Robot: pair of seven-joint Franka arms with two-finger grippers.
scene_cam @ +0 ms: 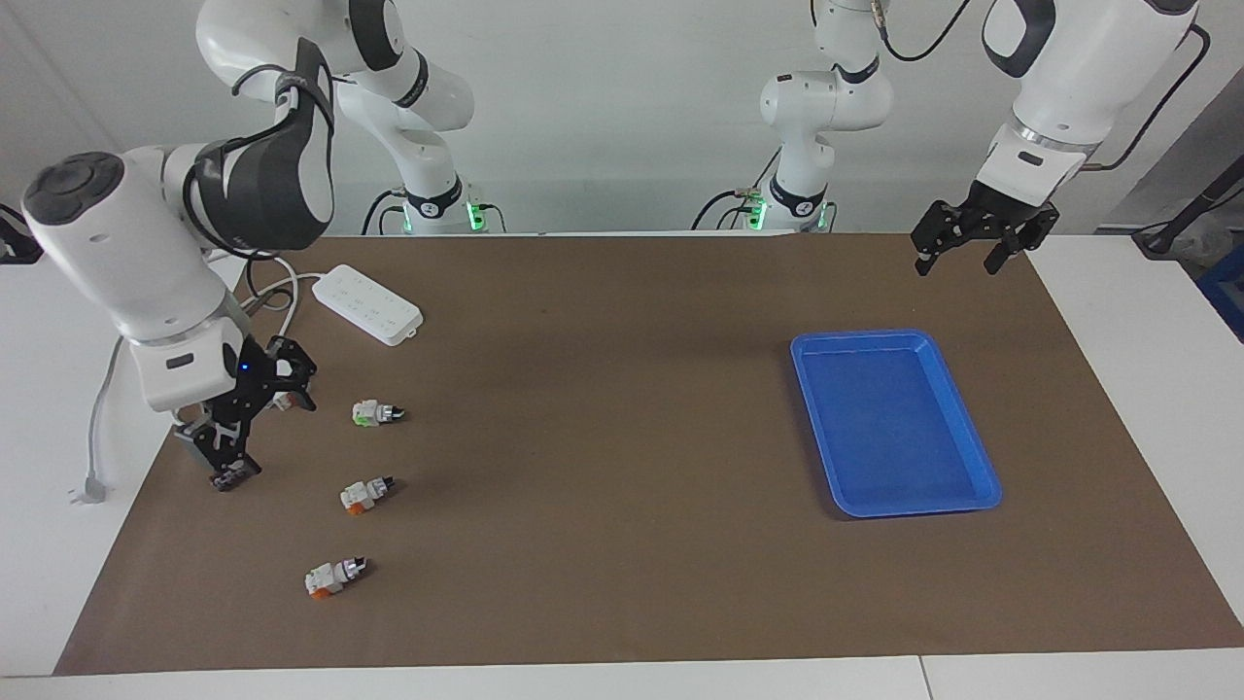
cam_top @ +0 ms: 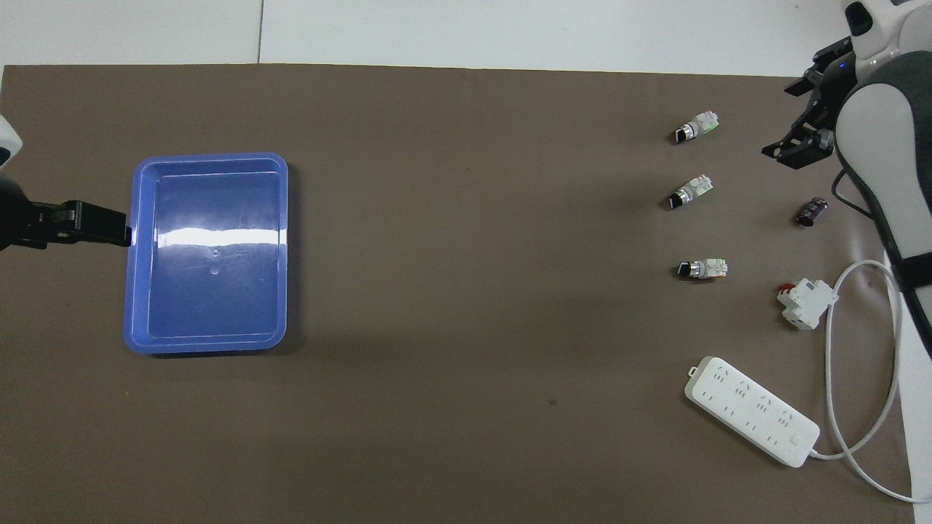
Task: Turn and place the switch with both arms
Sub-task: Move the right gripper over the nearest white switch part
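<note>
Hovering my open right pincer near the orange-based switch | small, light, rigid; grip its white body | left pincer open, waiting.

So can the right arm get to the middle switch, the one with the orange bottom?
Probably yes. The right gripper hangs open just beside the row of switches, and nothing lies between it and the middle switch. The small dark part sits off to the side.

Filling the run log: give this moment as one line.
right gripper: open, high by small dark part | left gripper: open, waiting | switches: untouched | blue tray: empty
</note>
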